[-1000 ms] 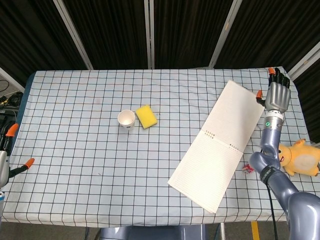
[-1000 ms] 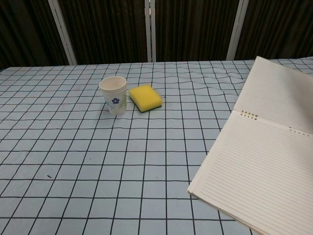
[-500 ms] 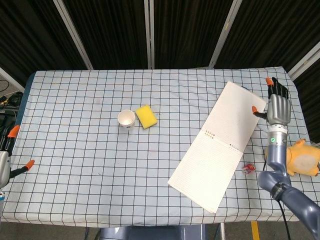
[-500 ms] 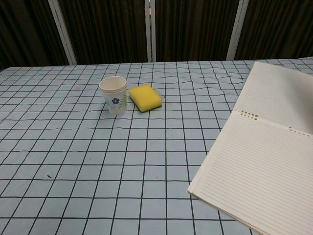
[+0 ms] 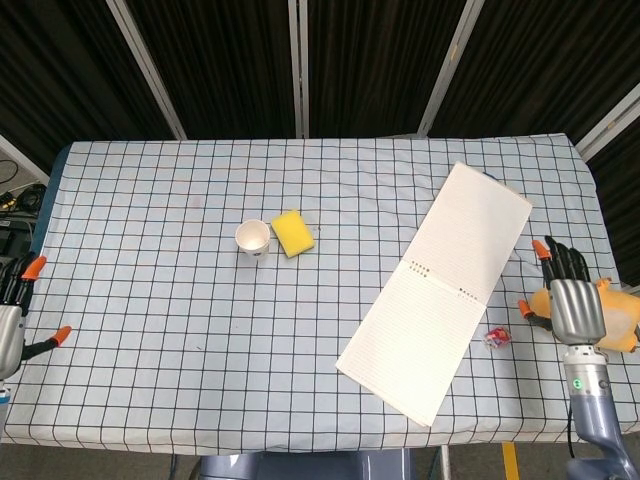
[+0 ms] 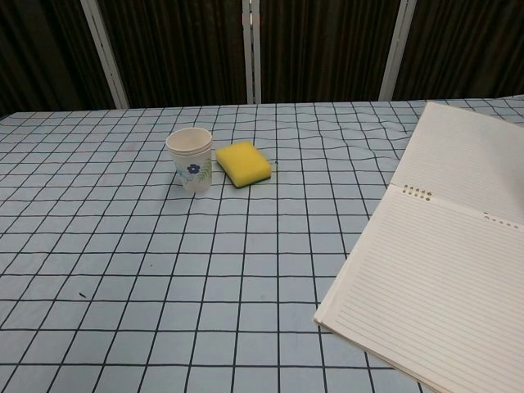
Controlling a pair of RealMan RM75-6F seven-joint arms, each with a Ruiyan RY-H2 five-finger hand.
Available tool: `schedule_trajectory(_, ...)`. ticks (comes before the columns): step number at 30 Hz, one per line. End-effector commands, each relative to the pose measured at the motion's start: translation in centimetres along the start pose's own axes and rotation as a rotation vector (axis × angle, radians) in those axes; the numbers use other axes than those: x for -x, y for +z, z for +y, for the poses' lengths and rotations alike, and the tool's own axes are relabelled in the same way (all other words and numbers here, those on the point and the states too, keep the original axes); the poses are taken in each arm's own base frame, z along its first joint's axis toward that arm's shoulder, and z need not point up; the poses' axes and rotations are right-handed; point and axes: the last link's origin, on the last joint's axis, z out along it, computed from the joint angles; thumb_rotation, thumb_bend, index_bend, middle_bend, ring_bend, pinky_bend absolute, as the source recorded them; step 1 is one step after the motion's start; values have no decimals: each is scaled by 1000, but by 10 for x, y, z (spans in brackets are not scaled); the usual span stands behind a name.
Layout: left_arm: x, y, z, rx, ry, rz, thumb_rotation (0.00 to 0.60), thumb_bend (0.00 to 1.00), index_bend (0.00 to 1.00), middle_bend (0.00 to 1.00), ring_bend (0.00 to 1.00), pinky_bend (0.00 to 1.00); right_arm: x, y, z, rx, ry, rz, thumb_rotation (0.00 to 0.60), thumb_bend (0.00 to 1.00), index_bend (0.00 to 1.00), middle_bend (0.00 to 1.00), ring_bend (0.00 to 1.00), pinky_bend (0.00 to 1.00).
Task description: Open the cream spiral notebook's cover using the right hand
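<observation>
The table [image 5: 150,200], covered in a checked cloth, fills most of both views. On its right half lies the notebook [image 5: 440,290], spread fully open and set at a slant: the cover [image 5: 478,225] is folded back flat toward the far right, and the lined page [image 5: 415,345] faces up on the near side, with the binding running between them. In the chest view the same open spread reaches off the right edge, and both halves appear to rest flat on the cloth. Judged from this, the cover is already open and the task looks essentially done; what may be left is only for the arm to settle away from the book. The right hand [image 5: 568,300] sits at the near right edge of the table, well apart from the notebook, palm down, with its fingers spread and nothing in them. A yellow toy [image 5: 625,320] lies just behind that hand, partly hidden by it. The left hand [image 5: 15,310] shows at the far left edge beside the table, fingers apart and empty. Near the middle of the table stand a yellow sponge [image 5: 293,232] and, just left of it, a paper cup [image 5: 252,238]. A tiny red object [image 5: 496,337] lies between the notebook and the right hand; what it is cannot be told.
</observation>
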Motion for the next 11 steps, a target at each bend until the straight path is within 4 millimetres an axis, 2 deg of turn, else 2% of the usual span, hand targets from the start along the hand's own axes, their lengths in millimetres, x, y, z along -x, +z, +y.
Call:
schedule_trajectory(1, 2, -3, -1, 2, 9, -14, 600, 92, 0, 0, 0, 0, -3, -36, 2, -14, -25, -14, 600, 164, 0, 0, 0, 0)
schedule_trajectory(6, 3, -7, -3, 1, 10, -20, 600, 92, 0, 0, 0, 0, -2, -65, 5, -14, 1, -25, 600, 159, 0, 0, 0, 0)
schedule_trajectory(11, 1, -10, 0, 23, 7, -9, 600, 91, 0, 0, 0, 0, 3, -74, 12, -12, -56, -49, 600, 148, 0, 0, 0, 0)
